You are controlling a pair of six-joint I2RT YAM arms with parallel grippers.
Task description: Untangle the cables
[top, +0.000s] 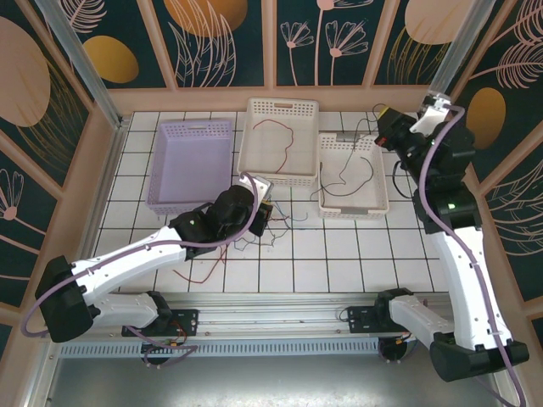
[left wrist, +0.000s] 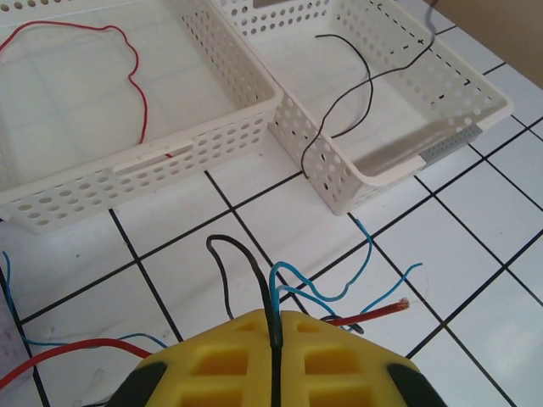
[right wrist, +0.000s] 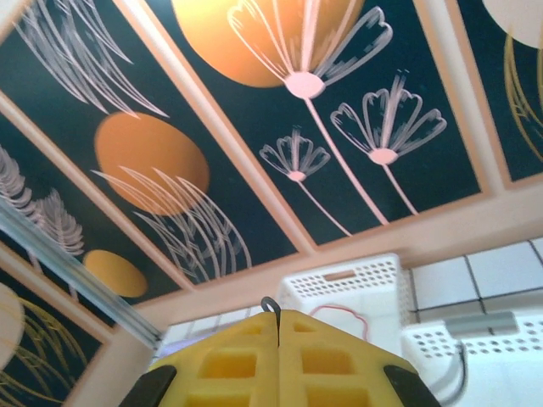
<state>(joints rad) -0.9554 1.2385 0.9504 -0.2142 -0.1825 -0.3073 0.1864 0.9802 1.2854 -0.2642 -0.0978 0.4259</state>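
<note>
l gripper (left wrist: 277, 326) was clamped shut on a black cable (left wrist: 261, 280) low over the tiled table (left wrist: 475, 254), w/ loose blue cables (left wrist: 288, 267) and a red cable end (left wrist: 377, 310) tangled just beside it. r gripper (right wrist: 278, 320) was raised toward the back wall, fingers pressed together w/ a dark cable tip (right wrist: 270, 303) pinched btw them. another red cable (left wrist: 136, 76) lay in the middle white basket (left wrist: 153, 165), and a thin black wire (left wrist: 365, 93) lay in the right white basket (left wrist: 339, 182), draped over its left rim.
</note>
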